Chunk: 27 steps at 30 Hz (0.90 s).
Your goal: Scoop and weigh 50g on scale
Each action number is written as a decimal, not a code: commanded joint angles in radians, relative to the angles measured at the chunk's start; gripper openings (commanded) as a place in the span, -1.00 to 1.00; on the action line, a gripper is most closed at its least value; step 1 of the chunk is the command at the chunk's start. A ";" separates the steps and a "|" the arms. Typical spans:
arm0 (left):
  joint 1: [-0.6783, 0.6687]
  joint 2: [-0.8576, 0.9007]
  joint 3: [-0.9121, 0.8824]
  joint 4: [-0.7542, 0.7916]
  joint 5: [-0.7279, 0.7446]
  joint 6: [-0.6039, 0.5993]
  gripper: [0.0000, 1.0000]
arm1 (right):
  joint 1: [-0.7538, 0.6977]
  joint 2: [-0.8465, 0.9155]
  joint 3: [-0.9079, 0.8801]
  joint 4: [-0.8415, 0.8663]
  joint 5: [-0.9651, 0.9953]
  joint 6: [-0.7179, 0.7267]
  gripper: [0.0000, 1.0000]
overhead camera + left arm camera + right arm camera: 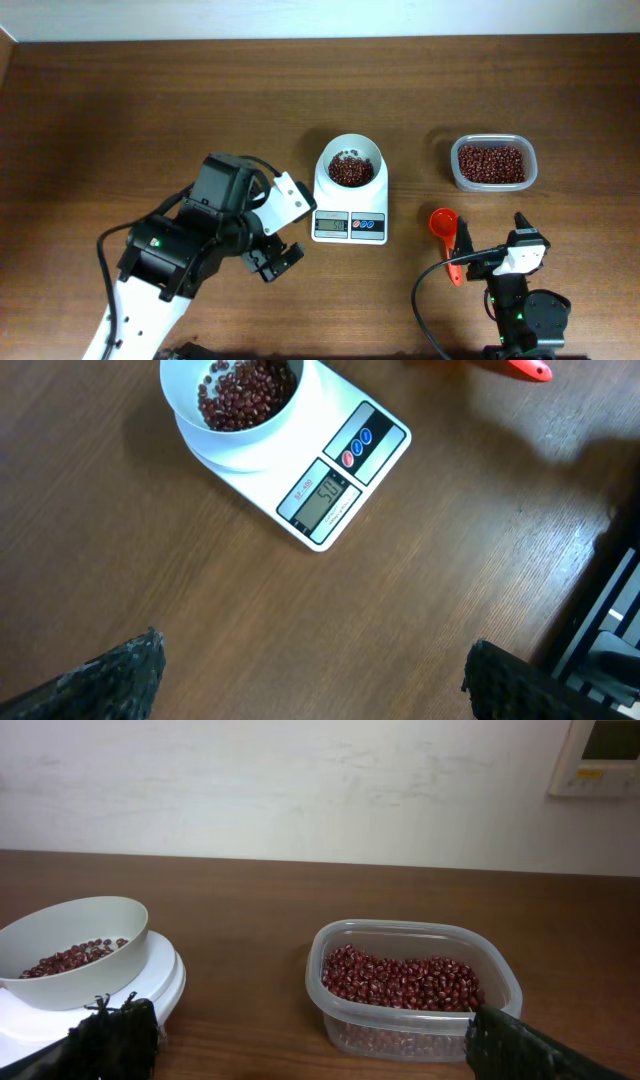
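The white scale (350,222) stands mid-table with its round bowl (350,162) holding a small heap of red-brown beans (350,171). In the left wrist view the scale (345,475) and its beans (245,390) lie ahead, and the display shows digits that look like 50. My left gripper (275,261) (315,690) is open over bare wood, left of the scale. My right gripper (493,234) (315,1045) is open and empty, near the table's front right. A red scoop (445,226) with an orange handle lies on the table just left of it.
A clear plastic tub (493,163) (412,1020) full of beans stands right of the scale, ahead of the right gripper. The bowl (70,945) sits at the left in the right wrist view. A cable loops above the table by the right arm.
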 commanded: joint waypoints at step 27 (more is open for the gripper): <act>0.277 -0.613 0.003 -0.271 0.137 0.012 0.98 | 0.006 -0.012 -0.007 -0.004 0.016 -0.007 0.98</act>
